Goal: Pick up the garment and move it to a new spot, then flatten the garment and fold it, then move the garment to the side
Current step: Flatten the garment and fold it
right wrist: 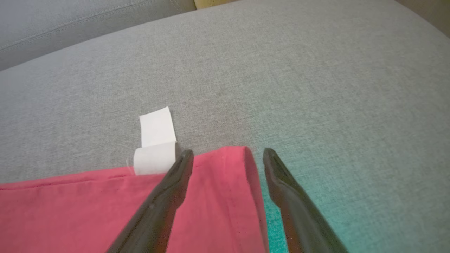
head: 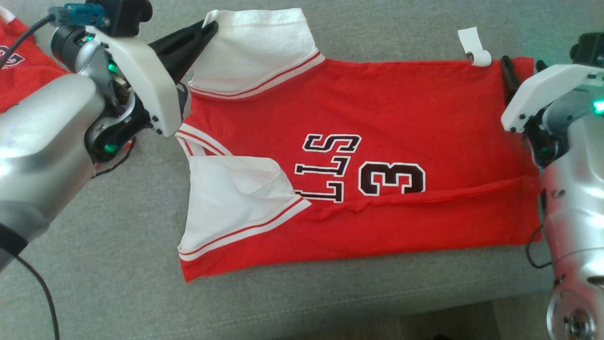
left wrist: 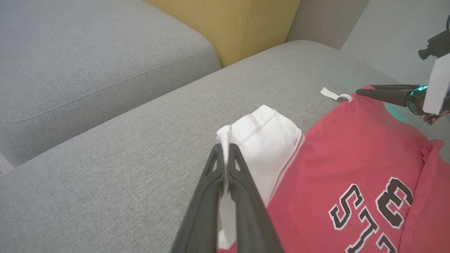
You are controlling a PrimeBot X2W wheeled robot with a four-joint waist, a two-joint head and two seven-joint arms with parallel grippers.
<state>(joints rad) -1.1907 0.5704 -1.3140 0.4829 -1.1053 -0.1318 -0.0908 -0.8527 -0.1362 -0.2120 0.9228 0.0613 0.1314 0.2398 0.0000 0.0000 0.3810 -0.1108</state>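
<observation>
On the grey sofa seat (head: 94, 283) in front of me the red jersey (head: 377, 118) lies spread with its lettering up. Its long axis runs from nine o'clock to three o'clock, sleeves toward nine and hem toward three. My left claw (left wrist: 223, 149) is pinched together on the outer corner of the far white sleeve (head: 255, 47), at about eleven o'clock of the jersey. My right claw (right wrist: 228, 156) stands apart, holding nothing. Its fingers straddle the far hem corner at about two o'clock, just beside the white tag (head: 474, 47). Each arm is nearest its own end of the far long edge. I judge the next move is to close the right claw on that corner, so both arms can pull the edge toward twelve o'clock.
</observation>
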